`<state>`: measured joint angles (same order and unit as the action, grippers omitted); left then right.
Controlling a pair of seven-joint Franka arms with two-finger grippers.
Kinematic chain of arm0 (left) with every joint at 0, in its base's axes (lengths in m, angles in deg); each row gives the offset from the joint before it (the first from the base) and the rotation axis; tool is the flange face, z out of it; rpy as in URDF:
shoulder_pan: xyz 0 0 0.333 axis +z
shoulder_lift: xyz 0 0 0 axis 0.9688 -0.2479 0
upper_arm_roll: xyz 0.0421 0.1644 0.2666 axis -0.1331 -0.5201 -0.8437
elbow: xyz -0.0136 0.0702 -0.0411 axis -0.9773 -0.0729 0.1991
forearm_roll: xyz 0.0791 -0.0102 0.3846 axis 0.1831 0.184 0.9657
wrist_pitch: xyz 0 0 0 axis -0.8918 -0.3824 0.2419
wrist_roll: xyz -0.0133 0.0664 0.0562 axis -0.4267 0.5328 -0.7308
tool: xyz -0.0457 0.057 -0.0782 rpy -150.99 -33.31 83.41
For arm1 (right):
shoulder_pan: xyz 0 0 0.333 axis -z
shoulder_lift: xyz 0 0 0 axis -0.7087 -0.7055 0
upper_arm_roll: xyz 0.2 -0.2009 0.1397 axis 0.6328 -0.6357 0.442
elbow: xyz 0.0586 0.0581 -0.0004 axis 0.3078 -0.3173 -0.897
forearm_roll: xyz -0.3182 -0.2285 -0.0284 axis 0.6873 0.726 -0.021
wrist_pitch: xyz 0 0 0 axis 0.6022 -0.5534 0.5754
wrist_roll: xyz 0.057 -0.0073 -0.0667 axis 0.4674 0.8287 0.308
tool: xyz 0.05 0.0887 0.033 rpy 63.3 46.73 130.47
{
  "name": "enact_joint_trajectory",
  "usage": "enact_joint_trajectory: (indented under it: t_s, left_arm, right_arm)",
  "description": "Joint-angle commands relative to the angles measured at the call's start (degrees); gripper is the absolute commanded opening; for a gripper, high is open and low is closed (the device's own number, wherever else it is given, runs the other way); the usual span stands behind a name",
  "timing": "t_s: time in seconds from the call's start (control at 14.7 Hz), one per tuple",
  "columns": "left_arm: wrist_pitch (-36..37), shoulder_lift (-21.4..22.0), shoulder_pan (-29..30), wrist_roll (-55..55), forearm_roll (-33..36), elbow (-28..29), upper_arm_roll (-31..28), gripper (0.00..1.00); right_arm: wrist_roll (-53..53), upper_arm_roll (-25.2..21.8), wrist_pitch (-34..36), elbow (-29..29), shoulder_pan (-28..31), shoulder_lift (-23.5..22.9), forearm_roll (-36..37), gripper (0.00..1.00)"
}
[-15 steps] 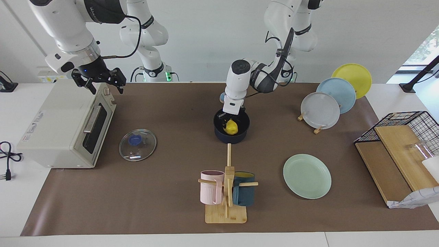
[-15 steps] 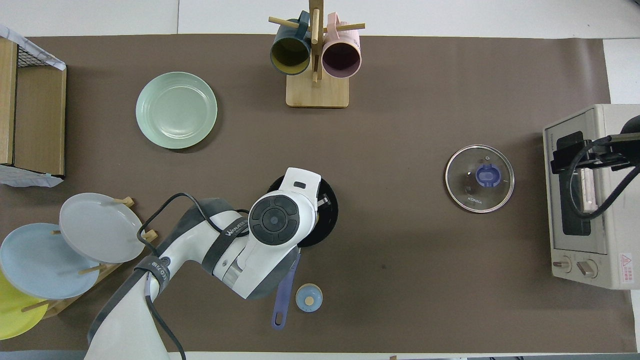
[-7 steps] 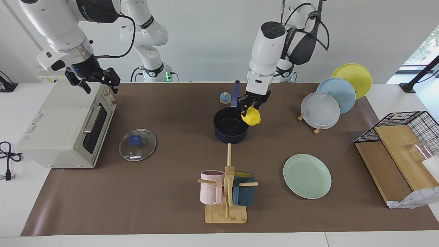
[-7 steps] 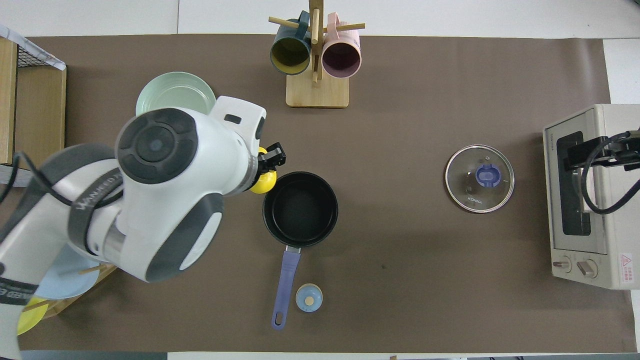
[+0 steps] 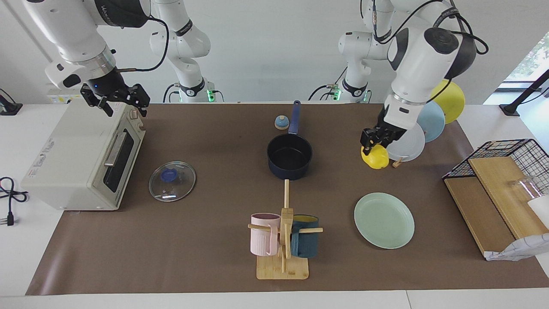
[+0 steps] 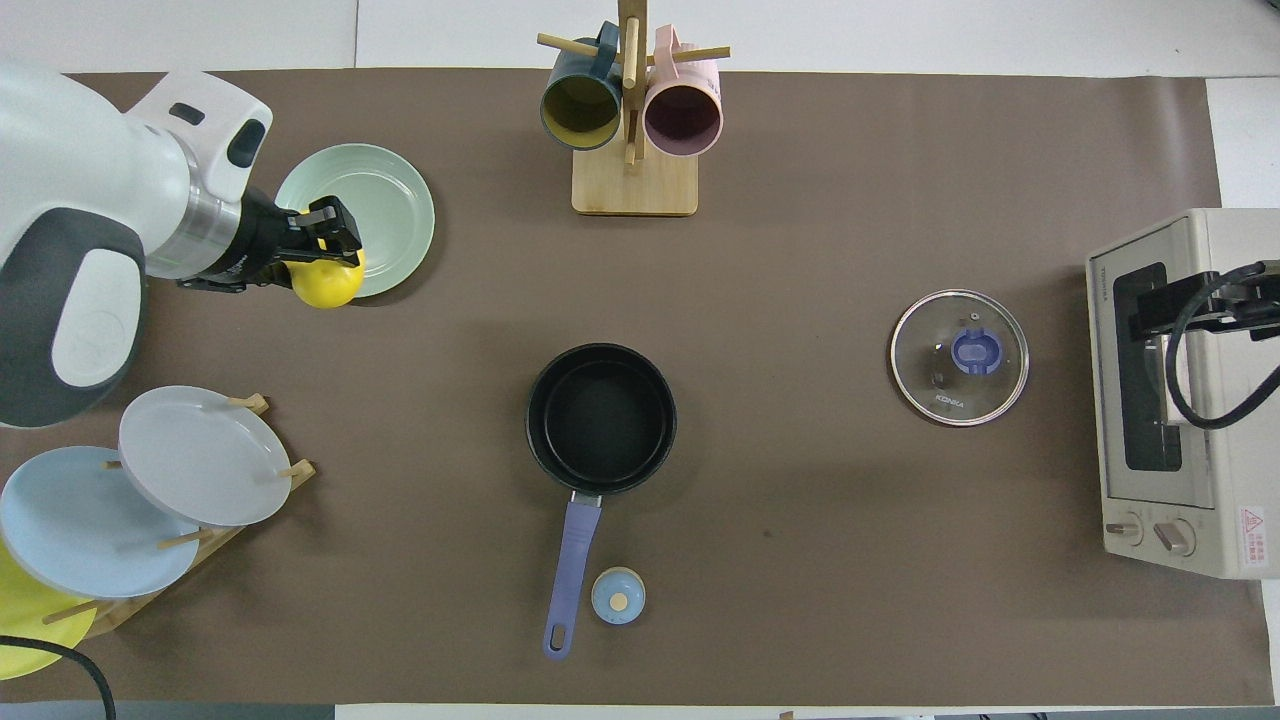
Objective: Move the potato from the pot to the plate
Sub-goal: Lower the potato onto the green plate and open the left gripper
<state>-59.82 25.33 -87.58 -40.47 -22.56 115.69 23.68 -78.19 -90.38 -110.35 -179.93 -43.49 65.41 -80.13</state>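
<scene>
Left tool (image 5: 375, 147) pinching the potato (image 5: 375, 158) in the air near the plate (image 5: 384, 220); we center over it, lower, then release. Right tool (image 5: 124, 103) waits over toaster oven (image 5: 81, 154), fingers spread.

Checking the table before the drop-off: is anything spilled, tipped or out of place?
Nothing stands out. The pot sits upright and empty, its glass lid flat on the mat. The left end effector holds the potato in the air; the plate lies bare. The right end effector waits over the toaster oven.
</scene>
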Motion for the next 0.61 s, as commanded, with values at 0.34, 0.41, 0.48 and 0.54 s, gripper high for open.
enact_joint_trajectory:
  t_s: [0.34,0.41,0.48,0.54]
  left_arm:
    - [-14.6,-15.3,6.0,12.1,1.5,-2.7,0.5,0.00]
    - [-15.0,-17.2,6.0,12.4,2.2,-4.3,0.5,0.00]
    - [-15.5,-19.6,6.0,12.6,2.5,-6.0,0.5,0.00]
    - [-16.3,-21.3,6.0,12.7,2.6,-6.8,0.5,0.00]
  right_arm:
    - [0.6,-0.1,0.5,-0.2,0.2,1.6,-1.1,1.00]
    - [0.6,0.0,0.5,-0.3,0.2,1.6,-1.0,1.00]
    - [0.5,0.0,0.4,-0.3,0.1,1.6,-1.0,1.00]
    - [0.6,0.0,0.1,-0.4,-0.1,1.6,-1.0,1.00]
